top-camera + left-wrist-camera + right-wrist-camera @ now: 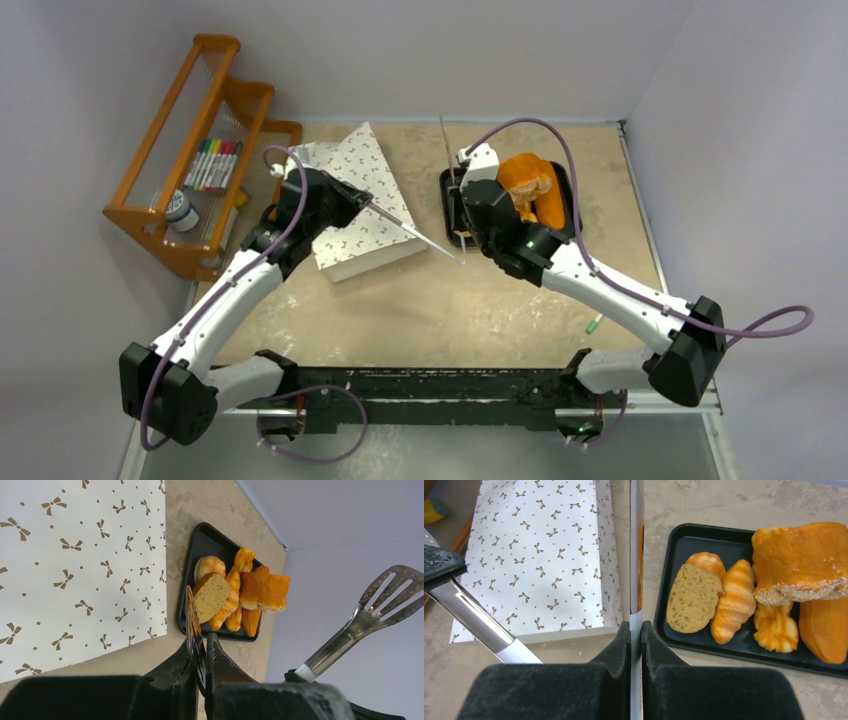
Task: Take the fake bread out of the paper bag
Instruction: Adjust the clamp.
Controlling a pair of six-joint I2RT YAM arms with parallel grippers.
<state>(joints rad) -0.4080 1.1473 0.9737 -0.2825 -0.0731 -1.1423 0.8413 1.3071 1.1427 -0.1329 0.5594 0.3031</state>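
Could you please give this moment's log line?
left gripper: shut on tongs; right gripper: shut on same tongs; fake bread: on tray; paper bag: flat

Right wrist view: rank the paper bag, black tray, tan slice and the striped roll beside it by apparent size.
1. paper bag
2. black tray, partly cut off at the frame's right edge
3. tan slice and striped roll: these look about alike, so they are not ranked.

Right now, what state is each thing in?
Bag: lying flat on the table, nothing sticking out.
Bread: out of the bag, piled on the tray.
Left gripper: shut on one arm of the tongs.
Right gripper: shut on the other arm of the same tongs.
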